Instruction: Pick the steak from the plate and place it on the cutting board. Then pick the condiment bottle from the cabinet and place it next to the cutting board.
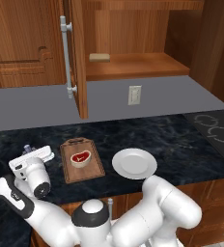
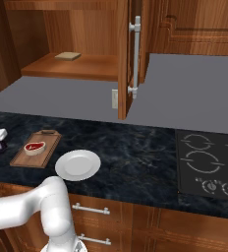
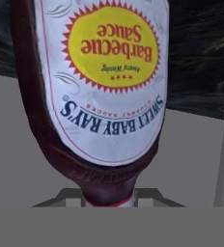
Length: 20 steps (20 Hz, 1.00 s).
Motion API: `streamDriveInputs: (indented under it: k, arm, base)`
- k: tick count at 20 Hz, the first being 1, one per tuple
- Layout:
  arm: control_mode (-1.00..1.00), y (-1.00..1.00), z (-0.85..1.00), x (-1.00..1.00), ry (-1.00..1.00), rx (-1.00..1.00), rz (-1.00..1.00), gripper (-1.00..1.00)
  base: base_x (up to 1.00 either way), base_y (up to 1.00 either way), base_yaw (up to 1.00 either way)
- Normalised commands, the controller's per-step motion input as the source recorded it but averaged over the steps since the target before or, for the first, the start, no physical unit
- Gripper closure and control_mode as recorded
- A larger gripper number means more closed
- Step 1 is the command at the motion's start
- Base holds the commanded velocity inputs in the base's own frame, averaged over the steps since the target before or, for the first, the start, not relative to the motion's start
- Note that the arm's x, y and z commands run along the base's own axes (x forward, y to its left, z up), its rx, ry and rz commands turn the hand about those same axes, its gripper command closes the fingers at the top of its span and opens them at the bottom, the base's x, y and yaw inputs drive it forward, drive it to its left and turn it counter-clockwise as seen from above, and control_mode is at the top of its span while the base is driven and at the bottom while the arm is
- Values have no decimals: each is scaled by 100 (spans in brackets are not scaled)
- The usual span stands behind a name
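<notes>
One steak (image 1: 80, 157) lies on the cutting board (image 1: 86, 172); left of it, the hand (image 1: 34, 155) grips the condiment bottle (image 3: 97, 87) over the countertop (image 1: 172, 140).

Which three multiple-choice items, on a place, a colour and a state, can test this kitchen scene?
1. Where does the steak lie?
A. on the cutting board
B. on the plate
C. in the cabinet

2. What colour is the plate?
A. blue
B. white
C. black

3. How is the cabinet door?
A. shut
B. missing
C. open

Answers: 1 A, the red meat rests on the brown board. 2 B, the round plate beside the board is plain white. 3 C, the door stands out and the shelf shows.
</notes>
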Motion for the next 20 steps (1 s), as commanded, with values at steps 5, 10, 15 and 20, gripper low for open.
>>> streamDriveInputs:
  k: [5, 10, 15, 20]
  arm:
    - [-100, -49, -31, 21, 0, 17, 7, 100]
    - [-100, -46, -31, 23, 0, 16, 7, 100]
    - [-100, -42, -32, 20, 0, 13, 7, 100]
    - [-100, -41, -33, 17, 0, 11, 7, 100]
  base:
    - [0, 0, 0]
    - [0, 0, 0]
    - [0, 0, 0]
    - [0, 0, 0]
